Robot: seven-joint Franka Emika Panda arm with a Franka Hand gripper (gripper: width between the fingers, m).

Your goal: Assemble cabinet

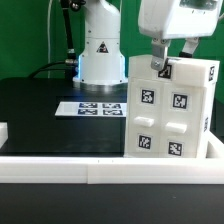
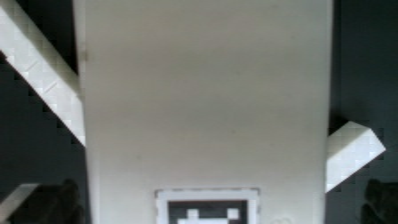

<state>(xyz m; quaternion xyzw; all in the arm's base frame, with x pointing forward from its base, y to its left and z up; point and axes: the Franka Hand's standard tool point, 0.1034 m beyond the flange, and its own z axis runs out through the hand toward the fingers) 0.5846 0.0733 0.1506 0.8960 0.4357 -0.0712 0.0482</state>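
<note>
The cabinet (image 1: 172, 108) is a large white box with square tags on its front. It stands upright on the black table at the exterior view's right, close to the front rail. My gripper (image 1: 160, 64) comes down on the middle of its top, with a dark finger against the top edge. In the wrist view the cabinet's white face (image 2: 205, 100) with one tag fills the space between my dark fingers (image 2: 25, 204) at the frame's lower corners. The jaws stand wide open on either side of it.
The marker board (image 1: 100, 107) lies flat on the black table in the middle. The arm's white base (image 1: 100, 50) stands behind it. A white rail (image 1: 90, 168) runs along the front. A small white part (image 1: 3, 130) shows at the exterior view's left edge.
</note>
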